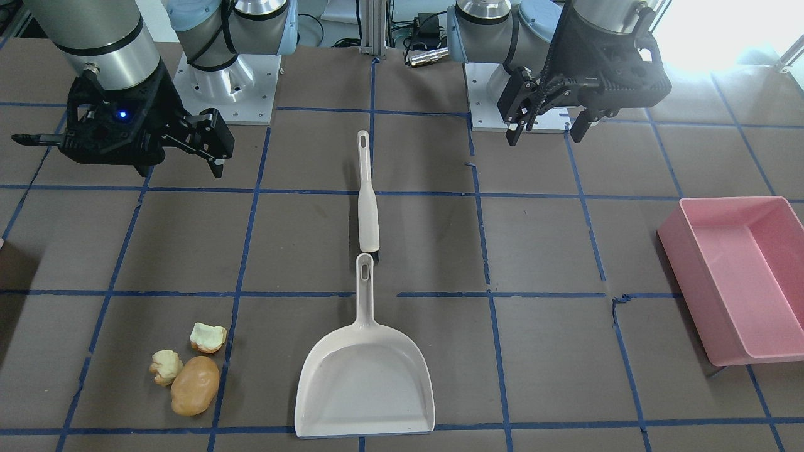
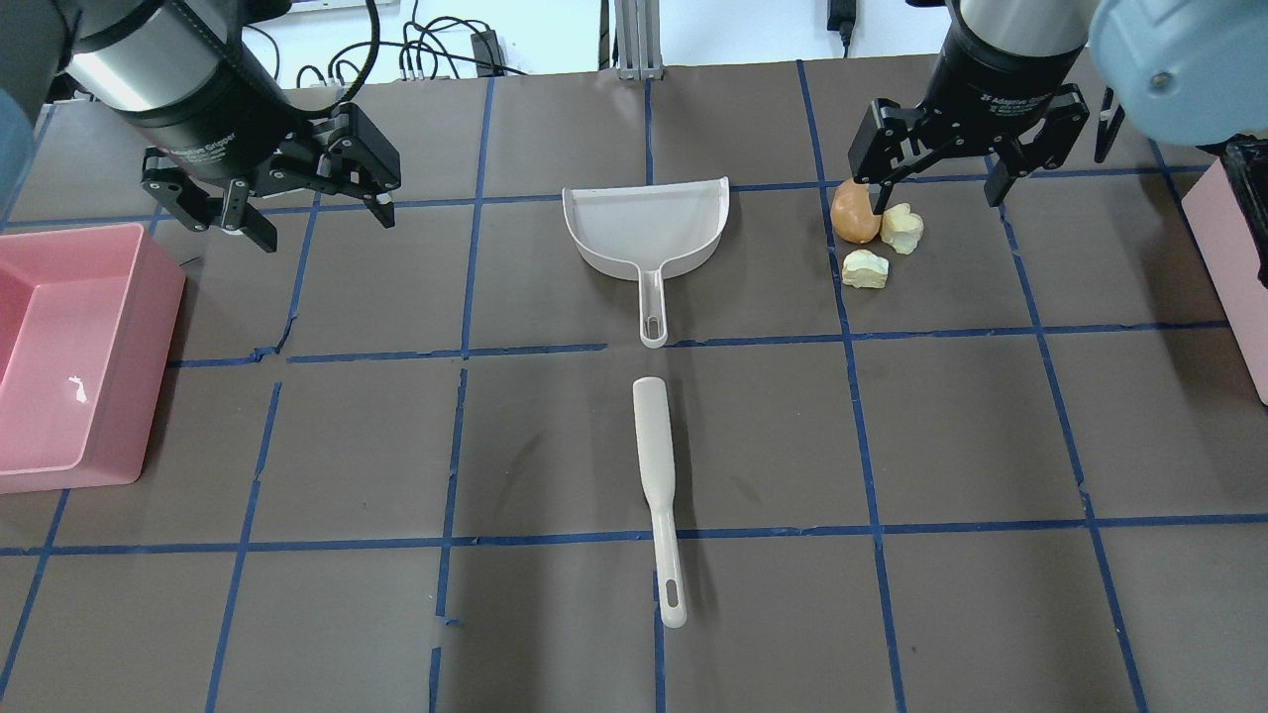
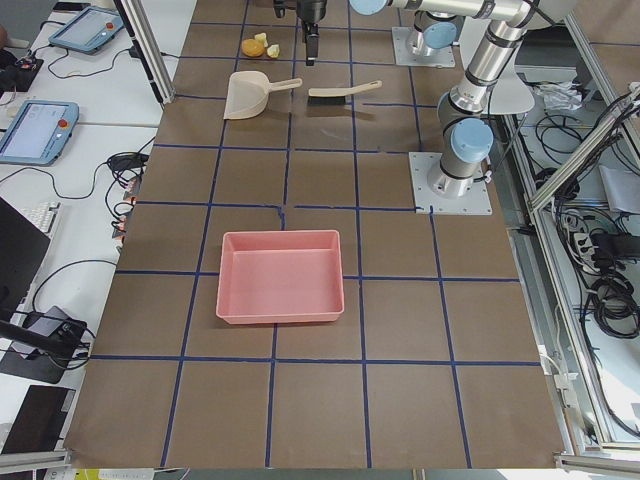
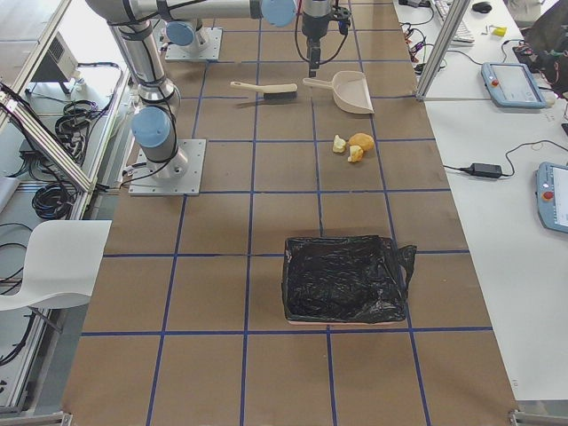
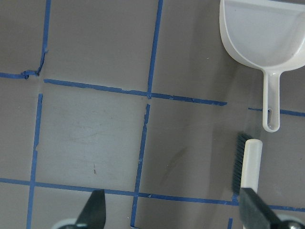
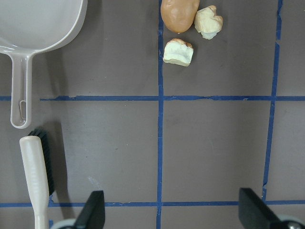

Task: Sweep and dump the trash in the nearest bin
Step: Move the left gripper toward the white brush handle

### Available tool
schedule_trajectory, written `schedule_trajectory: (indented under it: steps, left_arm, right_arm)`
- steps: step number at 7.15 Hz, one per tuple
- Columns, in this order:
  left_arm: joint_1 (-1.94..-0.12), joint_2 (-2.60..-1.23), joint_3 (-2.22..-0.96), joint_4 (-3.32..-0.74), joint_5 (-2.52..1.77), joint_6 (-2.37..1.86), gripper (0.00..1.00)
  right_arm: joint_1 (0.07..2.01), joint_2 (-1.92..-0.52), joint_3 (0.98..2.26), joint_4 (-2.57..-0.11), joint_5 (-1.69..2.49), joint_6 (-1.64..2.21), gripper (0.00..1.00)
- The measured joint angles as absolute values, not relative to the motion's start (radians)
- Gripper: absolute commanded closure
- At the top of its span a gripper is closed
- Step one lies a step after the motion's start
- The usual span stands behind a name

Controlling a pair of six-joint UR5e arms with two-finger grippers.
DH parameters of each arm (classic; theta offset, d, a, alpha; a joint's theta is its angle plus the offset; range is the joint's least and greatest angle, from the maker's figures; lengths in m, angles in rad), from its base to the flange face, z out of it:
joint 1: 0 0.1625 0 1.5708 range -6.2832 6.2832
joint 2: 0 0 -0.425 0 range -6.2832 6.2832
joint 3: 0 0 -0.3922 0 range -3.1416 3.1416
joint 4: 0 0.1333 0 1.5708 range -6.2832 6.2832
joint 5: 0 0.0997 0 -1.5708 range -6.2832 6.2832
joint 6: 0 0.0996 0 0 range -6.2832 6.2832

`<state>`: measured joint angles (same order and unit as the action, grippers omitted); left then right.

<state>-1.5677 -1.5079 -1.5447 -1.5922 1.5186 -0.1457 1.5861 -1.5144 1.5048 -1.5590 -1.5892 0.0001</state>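
Note:
The trash is a tan potato-shaped piece (image 1: pixel 195 385) and two pale cream chunks (image 1: pixel 166 366) (image 1: pixel 208 337), lying close together on the table; it also shows in the overhead view (image 2: pixel 854 213) and the right wrist view (image 6: pixel 179 14). A cream dustpan (image 1: pixel 367 383) (image 2: pixel 644 228) lies mid-table, its handle towards a cream brush (image 1: pixel 367 207) (image 2: pixel 656 465). My right gripper (image 2: pixel 931 198) (image 6: pixel 174 214) hangs open and empty above the table near the trash. My left gripper (image 2: pixel 322 223) (image 5: pixel 174 214) hangs open and empty, left of the dustpan (image 5: pixel 264 33).
A pink bin (image 2: pixel 59 356) (image 1: pixel 735 276) stands at the table's end on my left. A bin lined with a black bag (image 4: pixel 346 275) stands at the end on my right; its pink edge (image 2: pixel 1233 267) shows overhead. Blue tape lines grid the brown table.

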Motion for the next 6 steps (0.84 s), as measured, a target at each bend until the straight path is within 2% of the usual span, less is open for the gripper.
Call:
schedule_trajectory:
  steps: [6]
  left_arm:
    - [-1.608, -1.524, -1.548, -1.601, 1.522, -0.145, 0.0]
  right_arm:
    - [1.586, -1.514, 1.505, -1.561, -1.589, 0.002, 0.0]
